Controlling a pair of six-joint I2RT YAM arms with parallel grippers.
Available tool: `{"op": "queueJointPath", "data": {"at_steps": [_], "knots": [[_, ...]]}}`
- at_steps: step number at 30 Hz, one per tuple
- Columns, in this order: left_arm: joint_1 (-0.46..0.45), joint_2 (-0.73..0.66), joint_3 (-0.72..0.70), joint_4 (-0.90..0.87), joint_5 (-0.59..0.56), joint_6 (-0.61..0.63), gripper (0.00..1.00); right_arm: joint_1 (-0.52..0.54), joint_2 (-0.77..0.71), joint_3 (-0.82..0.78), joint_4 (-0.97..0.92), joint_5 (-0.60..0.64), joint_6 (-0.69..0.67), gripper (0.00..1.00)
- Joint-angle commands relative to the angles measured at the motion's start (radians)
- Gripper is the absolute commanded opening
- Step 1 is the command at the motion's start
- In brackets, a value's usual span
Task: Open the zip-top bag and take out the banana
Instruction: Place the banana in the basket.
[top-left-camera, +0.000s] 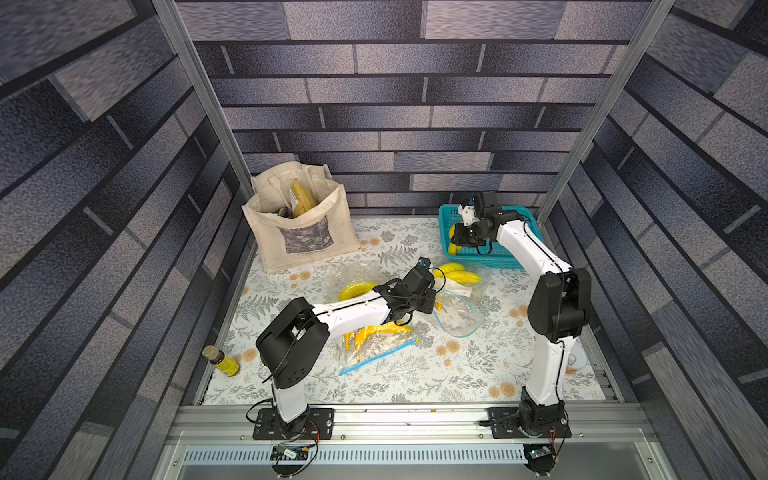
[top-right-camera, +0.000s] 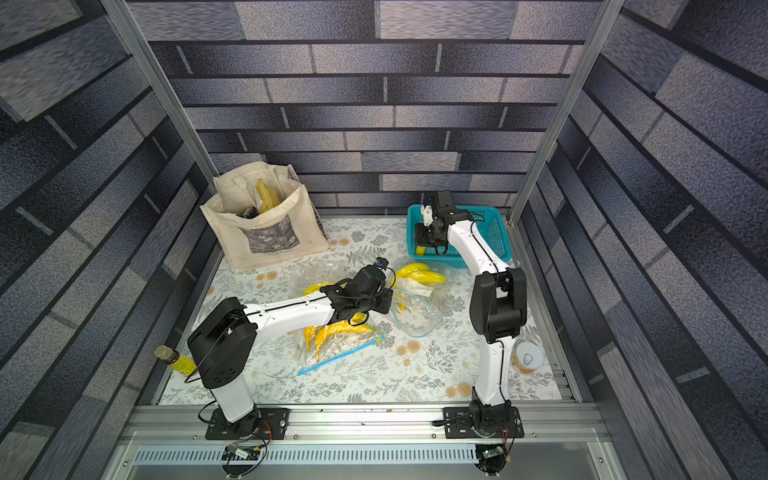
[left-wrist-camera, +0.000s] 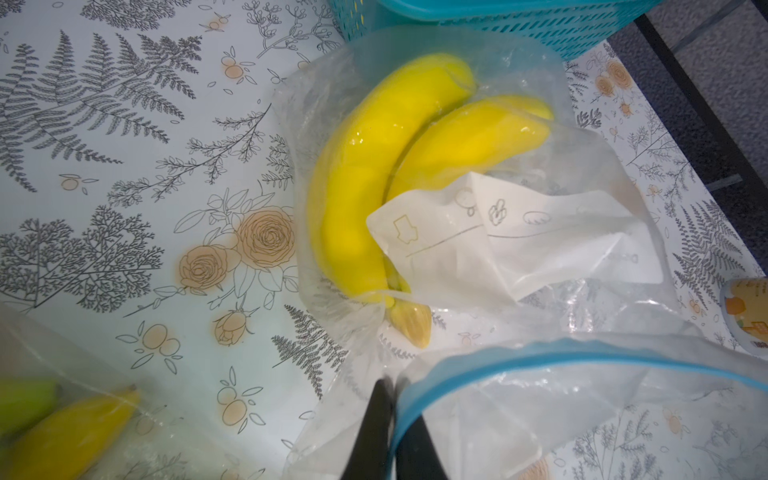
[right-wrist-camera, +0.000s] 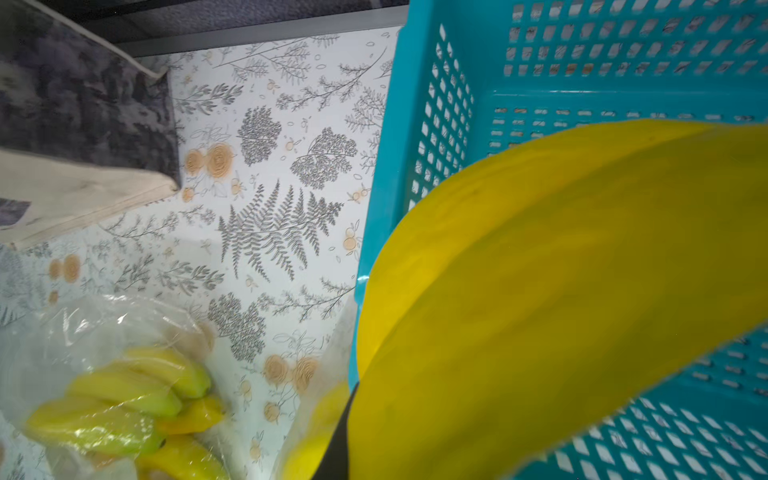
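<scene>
Left gripper (left-wrist-camera: 388, 388) is pinched tight on the blue zip rim of the bag (left-wrist-camera: 519, 419), mouth gaping. Right gripper (top-left-camera: 457, 245) holds the banana (right-wrist-camera: 561, 291) over the left side of the basket (right-wrist-camera: 415, 124) — its long axis slants across the basket floor, both ends out of frame. No readable text: the label (left-wrist-camera: 519, 241) on the same bag shows only doodles and the tote (top-left-camera: 299, 224) print is blurred — basket sits in the far right corner of the surface (top-left-camera: 415, 382), open room along its near edge.

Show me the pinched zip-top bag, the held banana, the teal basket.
zip-top bag (left-wrist-camera: 519, 353), left wrist view, blue zip strip.
banana (right-wrist-camera: 561, 291), right wrist view, mid-body.
teal basket (right-wrist-camera: 486, 41), right wrist view, wall.
</scene>
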Motion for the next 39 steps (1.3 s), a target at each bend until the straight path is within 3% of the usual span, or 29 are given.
{"op": "queueJointPath", "data": {"at_steps": [1,3,6,7,12,16,22,27,33,39], "knots": [[-0.003,-0.027,-0.013,-0.003,0.004,0.004,0.08,-0.004,0.101,0.144,-0.022,0.041,0.04,0.0],[-0.003,-0.035,-0.021,0.001,-0.004,-0.002,0.08,-0.005,0.188,0.249,-0.102,0.046,0.049,0.05],[-0.003,-0.045,-0.032,0.004,-0.009,-0.005,0.08,-0.005,0.265,0.353,-0.191,0.087,0.053,0.35],[-0.005,-0.048,-0.033,0.003,-0.011,-0.006,0.08,-0.005,0.259,0.352,-0.194,0.101,0.057,0.38],[-0.006,-0.048,-0.03,0.01,-0.004,-0.01,0.08,-0.005,-0.034,0.046,0.04,0.135,0.098,0.62],[-0.012,-0.044,-0.021,0.017,-0.002,-0.008,0.08,-0.005,-0.329,-0.205,0.098,0.136,0.077,0.62],[-0.013,-0.037,-0.013,0.019,0.001,0.001,0.08,0.016,-0.839,-0.722,0.189,0.074,0.075,0.59],[-0.012,-0.038,-0.012,0.017,-0.002,0.004,0.08,0.221,-1.165,-1.016,0.151,0.115,0.097,0.54],[-0.014,-0.036,-0.027,0.013,-0.014,0.003,0.09,0.456,-1.403,-1.269,0.226,0.226,0.29,0.48],[-0.03,-0.033,-0.021,-0.005,-0.039,0.001,0.09,0.551,-1.385,-1.364,0.309,0.279,0.361,0.47]]}}
